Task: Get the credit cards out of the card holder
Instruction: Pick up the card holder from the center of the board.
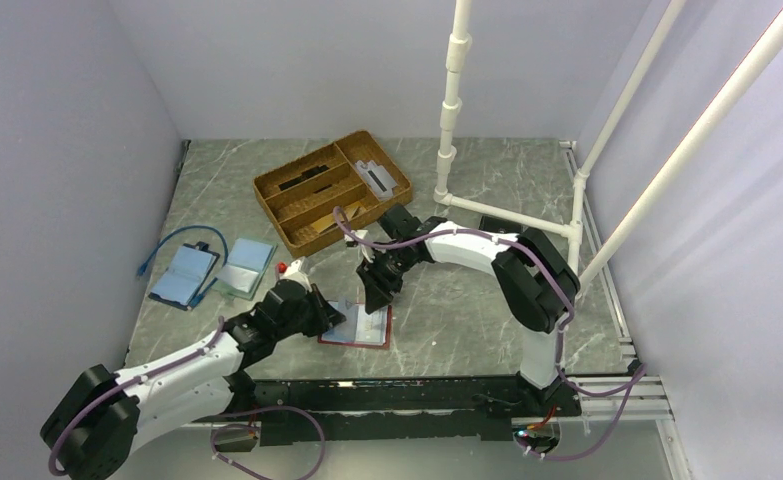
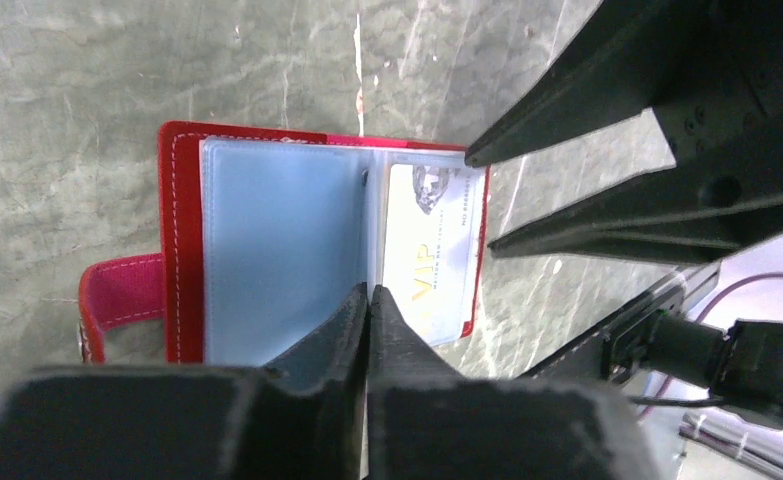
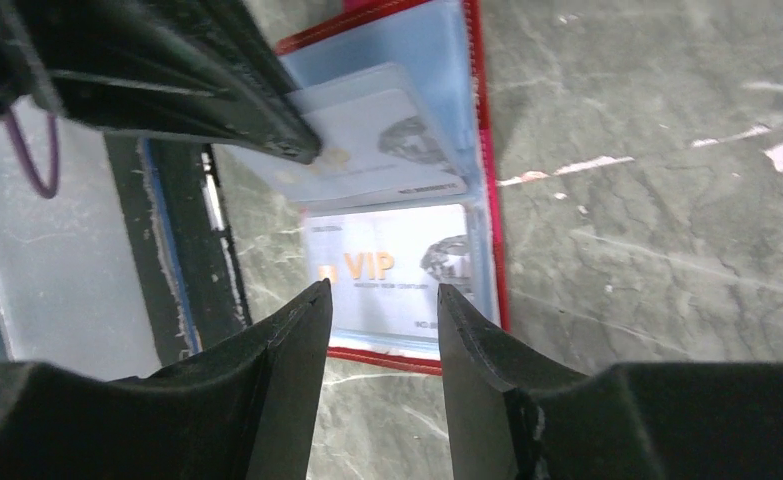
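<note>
The red card holder (image 1: 377, 338) lies open on the table in front of both arms. In the left wrist view its red cover (image 2: 180, 240) frames pale blue clear pockets, with the snap tab (image 2: 117, 300) at the left. A white card marked VIP (image 2: 427, 250) sits in a pocket. My left gripper (image 2: 368, 291) is shut on a clear pocket leaf at the fold and holds it lifted. That leaf carries a white card (image 3: 392, 140). My right gripper (image 3: 375, 292) is open and empty, just above the VIP card (image 3: 397, 268). The red cover (image 3: 494, 200) shows beside the card.
A brown divided tray (image 1: 332, 190) stands behind the arms. Two light-blue booklet cases (image 1: 187, 275) and a blue cable (image 1: 172, 243) lie at the left. A white pipe frame (image 1: 452, 120) rises at the back right, with a black object (image 1: 497, 222) by its foot.
</note>
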Robot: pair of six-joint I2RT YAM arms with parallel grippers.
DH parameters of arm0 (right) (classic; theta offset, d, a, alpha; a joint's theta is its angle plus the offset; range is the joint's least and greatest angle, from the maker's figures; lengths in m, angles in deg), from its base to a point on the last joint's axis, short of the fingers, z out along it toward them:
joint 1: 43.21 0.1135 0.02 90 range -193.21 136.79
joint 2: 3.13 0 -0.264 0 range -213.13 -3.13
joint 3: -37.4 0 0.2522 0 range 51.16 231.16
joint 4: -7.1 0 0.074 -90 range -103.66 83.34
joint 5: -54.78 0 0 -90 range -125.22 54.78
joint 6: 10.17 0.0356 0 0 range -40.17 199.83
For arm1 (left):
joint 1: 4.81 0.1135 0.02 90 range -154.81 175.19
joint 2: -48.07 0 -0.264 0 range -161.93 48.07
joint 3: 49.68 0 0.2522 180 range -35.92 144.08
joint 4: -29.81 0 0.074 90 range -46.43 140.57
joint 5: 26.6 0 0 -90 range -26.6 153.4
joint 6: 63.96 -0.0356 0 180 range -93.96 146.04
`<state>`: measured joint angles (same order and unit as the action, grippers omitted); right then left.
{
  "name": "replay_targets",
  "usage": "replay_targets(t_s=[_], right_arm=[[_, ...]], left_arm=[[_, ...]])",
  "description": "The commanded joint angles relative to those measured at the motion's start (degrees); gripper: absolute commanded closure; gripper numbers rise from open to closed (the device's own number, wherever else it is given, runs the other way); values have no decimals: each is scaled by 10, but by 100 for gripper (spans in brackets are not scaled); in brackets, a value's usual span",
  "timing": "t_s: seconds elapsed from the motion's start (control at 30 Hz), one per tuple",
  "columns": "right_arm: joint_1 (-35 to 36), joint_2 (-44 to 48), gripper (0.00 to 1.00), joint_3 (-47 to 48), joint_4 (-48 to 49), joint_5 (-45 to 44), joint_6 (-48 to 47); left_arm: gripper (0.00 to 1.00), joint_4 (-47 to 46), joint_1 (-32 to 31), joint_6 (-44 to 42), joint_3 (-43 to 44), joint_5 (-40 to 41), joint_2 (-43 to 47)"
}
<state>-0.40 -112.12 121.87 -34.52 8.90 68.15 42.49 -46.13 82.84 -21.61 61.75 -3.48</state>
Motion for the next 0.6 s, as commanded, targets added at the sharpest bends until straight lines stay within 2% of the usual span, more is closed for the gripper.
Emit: replay_targets(t_s=[0.0, 0.17, 0.4, 0.57], right_arm=[[-2, 33, 54, 17, -5, 76, -14], [-2, 15, 53, -9, 56, 171, 53], [-9, -10, 55, -16, 80, 116, 93], [-34, 5, 53, -23, 91, 152, 99]], left_arm=[[100, -48, 7, 1, -14, -8, 13], [100, -114, 9, 6, -40, -24, 58], [100, -140, 11, 14, -60, -31, 141], [100, -161, 12, 24, -77, -32, 185]])
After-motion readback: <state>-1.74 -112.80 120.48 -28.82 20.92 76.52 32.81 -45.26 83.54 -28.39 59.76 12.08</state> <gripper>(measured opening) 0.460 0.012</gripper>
